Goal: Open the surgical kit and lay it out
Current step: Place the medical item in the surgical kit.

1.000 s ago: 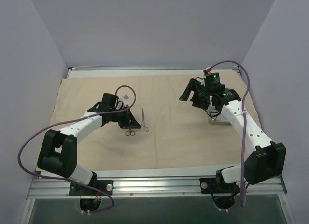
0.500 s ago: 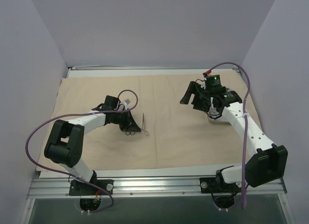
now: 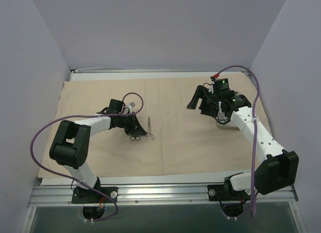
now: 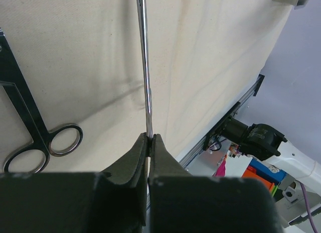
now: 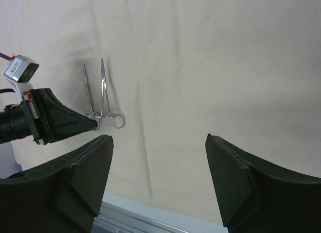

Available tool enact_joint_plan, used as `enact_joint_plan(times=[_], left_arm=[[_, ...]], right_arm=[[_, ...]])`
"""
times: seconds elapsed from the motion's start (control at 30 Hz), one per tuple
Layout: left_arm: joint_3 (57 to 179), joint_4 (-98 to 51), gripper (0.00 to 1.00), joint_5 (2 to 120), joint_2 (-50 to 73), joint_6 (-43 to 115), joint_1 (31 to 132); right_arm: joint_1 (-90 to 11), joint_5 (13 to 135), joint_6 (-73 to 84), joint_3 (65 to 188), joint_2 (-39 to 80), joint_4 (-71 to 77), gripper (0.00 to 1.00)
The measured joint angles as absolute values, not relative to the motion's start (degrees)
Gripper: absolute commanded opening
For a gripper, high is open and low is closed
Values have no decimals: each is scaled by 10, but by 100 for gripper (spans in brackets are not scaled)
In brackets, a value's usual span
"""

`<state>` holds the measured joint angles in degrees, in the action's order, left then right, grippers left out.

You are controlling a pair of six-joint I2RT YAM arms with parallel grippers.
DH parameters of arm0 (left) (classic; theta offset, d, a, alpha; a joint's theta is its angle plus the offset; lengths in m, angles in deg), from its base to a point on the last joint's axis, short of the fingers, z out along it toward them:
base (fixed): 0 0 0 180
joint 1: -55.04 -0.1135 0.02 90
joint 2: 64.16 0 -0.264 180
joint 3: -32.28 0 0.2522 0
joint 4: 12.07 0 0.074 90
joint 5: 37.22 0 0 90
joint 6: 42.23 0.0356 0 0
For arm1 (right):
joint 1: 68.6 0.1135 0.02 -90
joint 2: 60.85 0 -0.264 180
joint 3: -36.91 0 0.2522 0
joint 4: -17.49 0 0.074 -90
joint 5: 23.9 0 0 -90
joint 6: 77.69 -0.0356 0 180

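While the cloth (image 3: 200, 147) already lies spread flat, left gripper (image 4: 149, 137): pinched tight on the near end of a thin steel tool (image 4: 145, 67), I'd guess to lay it down beside its neighbour
Ring-handled tool (image 4: 26, 105): flat on the cloth just beside it, left of the cloth's middle
Right gripper (image 5: 158, 142): jaws wide, holding nothing, hovering over the right half, probably just waiting
Changed: left elbow (image 3: 67, 142) swung in toward the cloth; pinch has come down
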<state>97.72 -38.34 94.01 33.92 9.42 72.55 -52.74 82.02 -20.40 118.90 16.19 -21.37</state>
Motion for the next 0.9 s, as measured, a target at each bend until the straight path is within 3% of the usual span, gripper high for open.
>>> enact_joint_plan(times=[0.8, 0.9], left_arm=[[946, -337, 2, 937, 364, 70, 724], [946, -337, 12, 936, 365, 69, 722]], right_arm=[[-527, 831, -197, 1189, 189, -213, 76], [-527, 831, -195, 1189, 193, -213, 77]])
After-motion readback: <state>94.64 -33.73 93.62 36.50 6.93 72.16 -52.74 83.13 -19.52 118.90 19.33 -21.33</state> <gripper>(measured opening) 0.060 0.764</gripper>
